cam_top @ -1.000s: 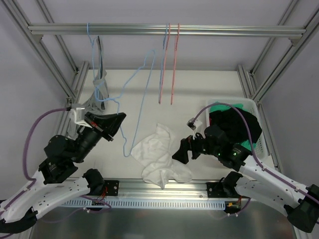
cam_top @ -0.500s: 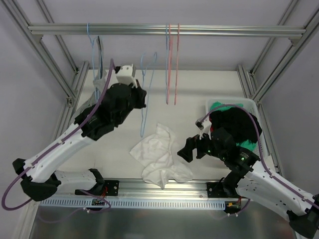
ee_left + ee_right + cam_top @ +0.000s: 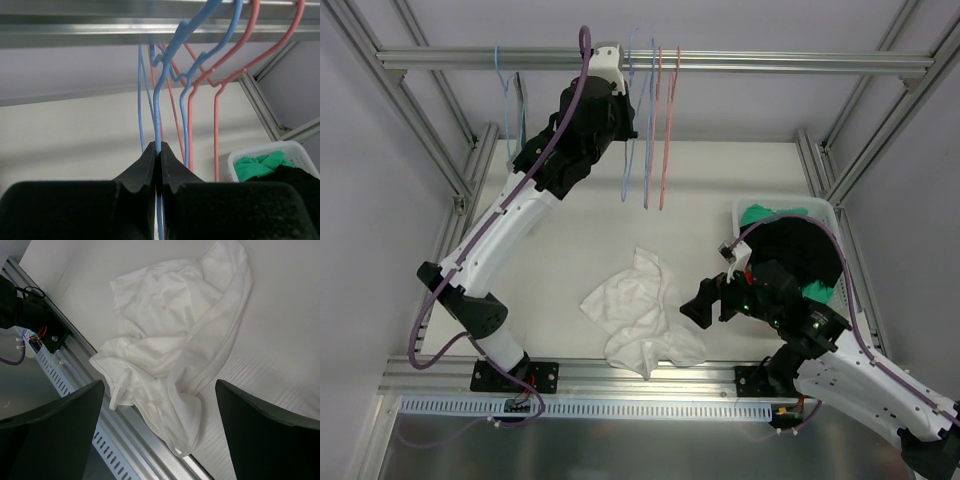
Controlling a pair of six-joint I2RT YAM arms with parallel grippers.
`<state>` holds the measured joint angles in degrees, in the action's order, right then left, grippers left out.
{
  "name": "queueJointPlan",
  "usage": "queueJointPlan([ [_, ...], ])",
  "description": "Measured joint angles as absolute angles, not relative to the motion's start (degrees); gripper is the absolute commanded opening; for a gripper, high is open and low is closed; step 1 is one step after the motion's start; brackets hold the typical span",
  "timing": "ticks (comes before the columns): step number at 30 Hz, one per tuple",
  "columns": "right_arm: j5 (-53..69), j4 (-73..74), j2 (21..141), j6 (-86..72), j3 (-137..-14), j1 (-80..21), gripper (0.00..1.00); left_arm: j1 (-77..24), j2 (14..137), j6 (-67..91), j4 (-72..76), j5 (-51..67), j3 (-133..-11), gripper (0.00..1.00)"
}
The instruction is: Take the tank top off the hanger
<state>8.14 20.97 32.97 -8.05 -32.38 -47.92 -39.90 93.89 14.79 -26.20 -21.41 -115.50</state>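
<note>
The white tank top lies crumpled on the table near the front edge, free of any hanger; the right wrist view shows it spread below the fingers. My left gripper is raised to the top rail and shut on the wire of the blue hanger. In the left wrist view the jaws pinch that blue hanger, whose hook reaches up to the rail. My right gripper hovers open just right of the tank top, its fingers wide apart and holding nothing.
Two pink hangers hang on the rail right beside the blue one. Another blue hanger with a grey garment hangs at the left. A white basket holding green and black clothes stands at the right.
My left arm has moved back, mostly level, to the rail, carrying the blue hanger next to the pink ones. The right arm has barely moved.
</note>
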Motion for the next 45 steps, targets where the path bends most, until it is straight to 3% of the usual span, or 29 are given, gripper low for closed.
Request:
queueJointPlan([
  [12, 8.3, 20.9, 34.9, -8.1, -32.1, -47.9, 1.0, -37.4, 100.8, 14.3, -28.0, -14.1, -118.4, 0.0],
  [16, 8.4, 20.4, 37.2, -7.9, -32.1, -47.9, 0.99, -37.4, 99.5, 15.6, -27.3, -12.6, -114.8, 0.27],
  [17, 8.4, 19.9, 38.4, -7.7, -32.1, -47.9, 0.99, -37.4, 98.7, 16.0, -27.5, -12.4, -113.3, 0.46],
  [19, 8.5, 18.3, 41.4, -7.3, -32.1, -47.9, 0.99, -37.4, 96.5, 16.8, -27.9, -12.6, -110.3, 0.58],
  [23, 8.1, 15.2, 50.1, -6.5, -32.1, -48.5, 1.0, -37.4, 89.2, 18.1, -29.0, -14.8, -104.0, 0.99],
  [31, 3.5, 9.8, 67.0, -6.4, -33.5, -57.3, 0.99, -37.4, 61.9, 19.5, -27.9, -23.1, -86.2, 0.99],
  [36, 0.0, 10.5, 80.5, -5.6, -41.6, -61.4, 1.0, -37.4, 44.3, 20.2, -29.4, -26.2, -74.7, 0.99],
  [45, -6.6, 10.9, 96.5, -6.4, -54.3, -66.8, 1.0, -37.4, 36.6, 19.8, -36.6, -25.6, -64.0, 0.99],
])
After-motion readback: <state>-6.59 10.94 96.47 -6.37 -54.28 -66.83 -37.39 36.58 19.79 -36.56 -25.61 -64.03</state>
